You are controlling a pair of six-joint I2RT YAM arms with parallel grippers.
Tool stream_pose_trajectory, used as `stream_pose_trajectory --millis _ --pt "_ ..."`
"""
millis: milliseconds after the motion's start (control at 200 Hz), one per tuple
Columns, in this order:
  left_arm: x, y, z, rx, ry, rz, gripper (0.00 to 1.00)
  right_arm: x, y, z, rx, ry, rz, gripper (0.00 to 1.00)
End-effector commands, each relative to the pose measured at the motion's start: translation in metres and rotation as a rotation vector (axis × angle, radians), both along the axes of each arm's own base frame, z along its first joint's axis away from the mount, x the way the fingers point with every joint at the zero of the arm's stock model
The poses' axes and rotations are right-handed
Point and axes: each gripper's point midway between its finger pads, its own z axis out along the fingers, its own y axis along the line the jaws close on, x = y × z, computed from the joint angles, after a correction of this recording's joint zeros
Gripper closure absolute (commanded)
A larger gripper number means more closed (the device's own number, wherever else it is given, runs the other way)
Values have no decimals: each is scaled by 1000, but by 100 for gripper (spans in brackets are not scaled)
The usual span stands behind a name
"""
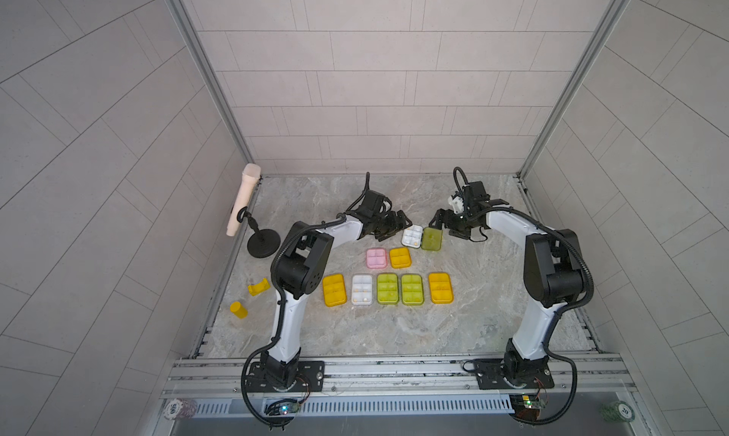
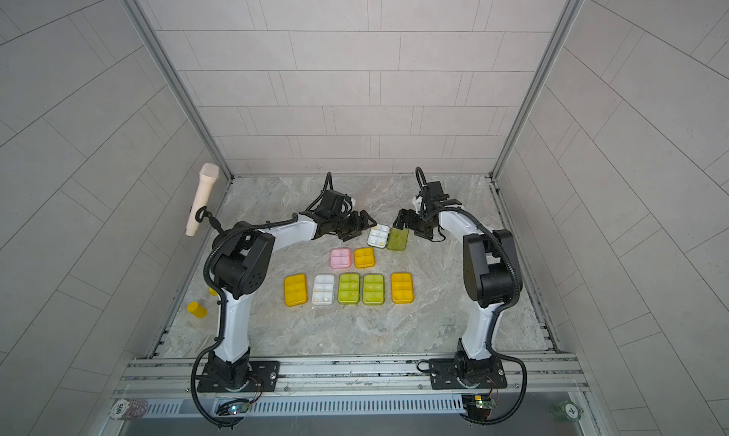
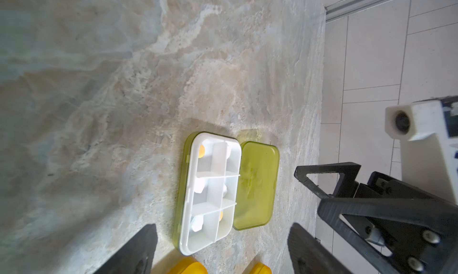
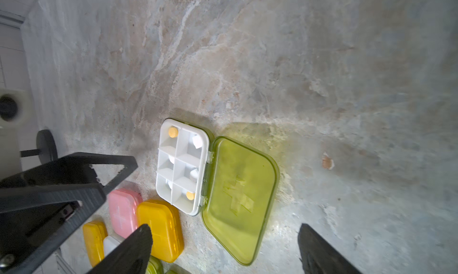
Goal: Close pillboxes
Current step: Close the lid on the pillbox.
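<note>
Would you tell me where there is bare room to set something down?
Bare marble lies between the row of five pillboxes and the front rail, and along the back wall. Crowded around the open pillbox, between left gripper and right gripper.

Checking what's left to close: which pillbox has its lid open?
The yellow-green plastic pillbox farthest back: its translucent lid lies flat beside its white tray; no other's does.

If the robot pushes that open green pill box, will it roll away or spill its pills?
It probably won't roll: the open pillbox lies flat, so it would likely slide. Its hinged lid looks thin and may swing. The loose pills could spill if it tips.
</note>
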Motion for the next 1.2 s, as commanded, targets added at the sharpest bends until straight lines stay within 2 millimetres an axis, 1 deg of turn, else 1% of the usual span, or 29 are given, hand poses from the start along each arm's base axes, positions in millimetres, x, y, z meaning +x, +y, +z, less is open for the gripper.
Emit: stream_pose_trajectory --millis 0,70,260,370,485,580,741,1036,1196 --pt "-6 -3 -5 -9 20 -17 13 1 6 -9 48 15 -11 6" --pt "-7 -4 -9 -11 26 -31 13 0 5 -13 48 23 -16 6" --pt "-9 -13 -10 -48 31 -66 13 -5 5 -25 53 55 -38 6" --pt "-11 -14 -11 -41 30 -70 13 -5 6 -31 72 60 -63 6" --pt "-12 -15 -10 -43 26 -71 13 -4 16 -33 116 63 -56 6" --pt "-14 -19 -7 -50 23 -80 13 -4 24 -30 128 53 -38 6" --pt "-21 -25 -9 -48 29 -100 13 -2 33 -22 169 44 -26 7" --pt "-25 -29 -8 -48 29 -105 13 -5 44 -1 187 15 1 8" --pt "-26 -29 -6 -53 24 -106 13 -6 44 8 178 -2 0 8"
